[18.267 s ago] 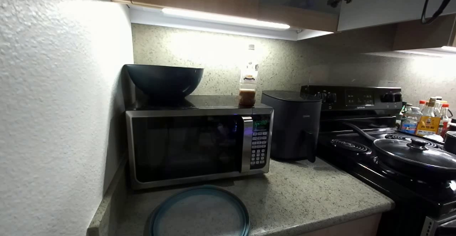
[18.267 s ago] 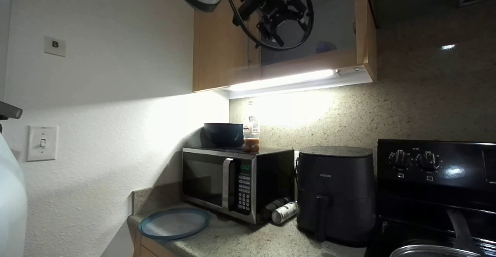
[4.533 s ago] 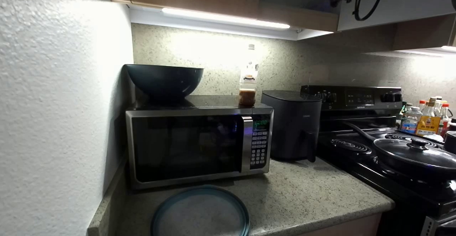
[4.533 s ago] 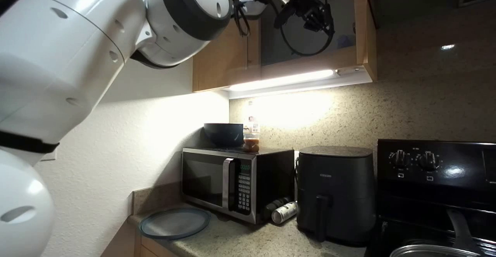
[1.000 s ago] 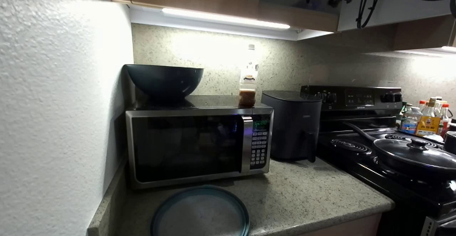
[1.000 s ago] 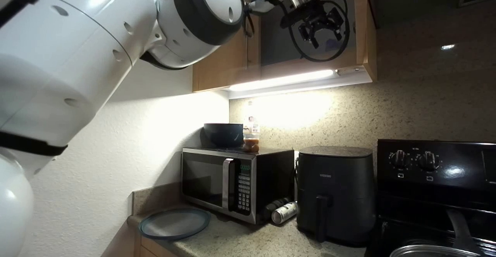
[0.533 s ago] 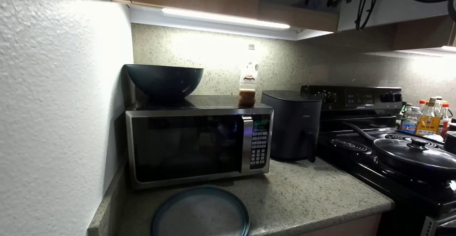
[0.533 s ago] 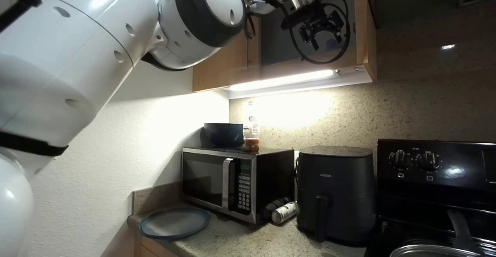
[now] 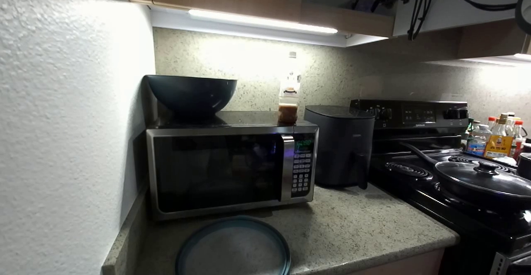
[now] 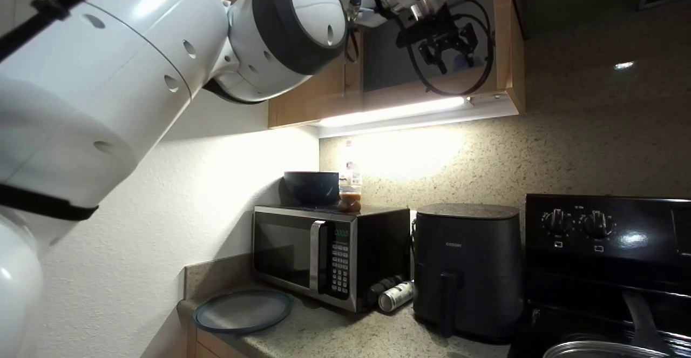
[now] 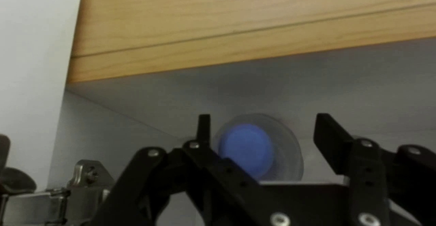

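Hanging at the open cupboard (image 11: 238,45), the gripper (image 11: 264,127) is spread wide and pinches nothing; in the wrist view a round tub (image 11: 259,144) shows partly between its two sides and partly hidden behind one, though contact cannot be told. Clear-walled, the tub bears a blue disc (image 11: 243,144), either cap or contents, and seems to stand inside near the hinged side. The door (image 11: 32,65) stands open on its hinge (image 11: 89,180), which leaves the gripper room. Under the cupboard runs a light (image 9: 263,21), presumably placed to brighten the bench (image 9: 356,221). Atop the microwave (image 9: 220,171) sit a bowl (image 9: 193,94), its inside hidden in both exterior views, and an upright bottle (image 9: 289,94) with brown liquid (image 9: 288,113) only in its lower part; probably both are there to save space. The microwave is closed, too dark inside to read. In an exterior view, a can (image 10: 397,296) lies on its side between microwave and fryer (image 10: 469,261), where the gap likely checks rolling. A blue-rimmed round (image 9: 234,246), plate or cover, lies flat before the microwave. Farther off, a pan (image 9: 473,200) rests on the stove (image 9: 408,192) under a glass lid (image 9: 477,175), probably against spatter; its contents are indistinct. Beyond, sauce bottles (image 9: 499,142) stand grouped, likely within a cook's reach.
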Available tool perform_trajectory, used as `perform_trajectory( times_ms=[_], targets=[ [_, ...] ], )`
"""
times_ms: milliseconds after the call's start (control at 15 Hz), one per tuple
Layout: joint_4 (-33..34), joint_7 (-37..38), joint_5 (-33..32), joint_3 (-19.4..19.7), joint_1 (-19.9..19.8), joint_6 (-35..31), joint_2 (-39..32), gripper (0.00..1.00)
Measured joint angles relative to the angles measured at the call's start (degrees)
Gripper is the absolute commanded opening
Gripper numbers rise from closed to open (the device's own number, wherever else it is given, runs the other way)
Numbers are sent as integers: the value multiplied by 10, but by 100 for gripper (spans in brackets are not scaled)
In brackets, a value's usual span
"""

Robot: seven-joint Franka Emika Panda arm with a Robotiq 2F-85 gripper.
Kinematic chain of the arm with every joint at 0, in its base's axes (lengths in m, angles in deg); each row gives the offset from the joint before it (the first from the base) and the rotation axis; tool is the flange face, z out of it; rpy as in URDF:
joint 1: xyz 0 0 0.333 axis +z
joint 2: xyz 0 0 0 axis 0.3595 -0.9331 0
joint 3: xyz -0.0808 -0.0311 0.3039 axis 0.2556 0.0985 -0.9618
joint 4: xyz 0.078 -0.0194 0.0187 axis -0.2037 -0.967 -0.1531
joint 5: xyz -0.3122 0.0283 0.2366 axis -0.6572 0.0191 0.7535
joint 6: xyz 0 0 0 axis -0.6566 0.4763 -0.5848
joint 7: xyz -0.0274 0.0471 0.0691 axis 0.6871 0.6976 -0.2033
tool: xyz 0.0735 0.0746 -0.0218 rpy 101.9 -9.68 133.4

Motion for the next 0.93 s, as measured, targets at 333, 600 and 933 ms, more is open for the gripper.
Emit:
perform_trajectory(
  times_ms=[333,600,933],
  targets=[
    [0,-1,0,-4,-2,0,-4,16],
    [0,-2,0,-5,-3,0,-4,3],
    [5,-2,-2,-2,-2,7,-3,49]
  ],
)
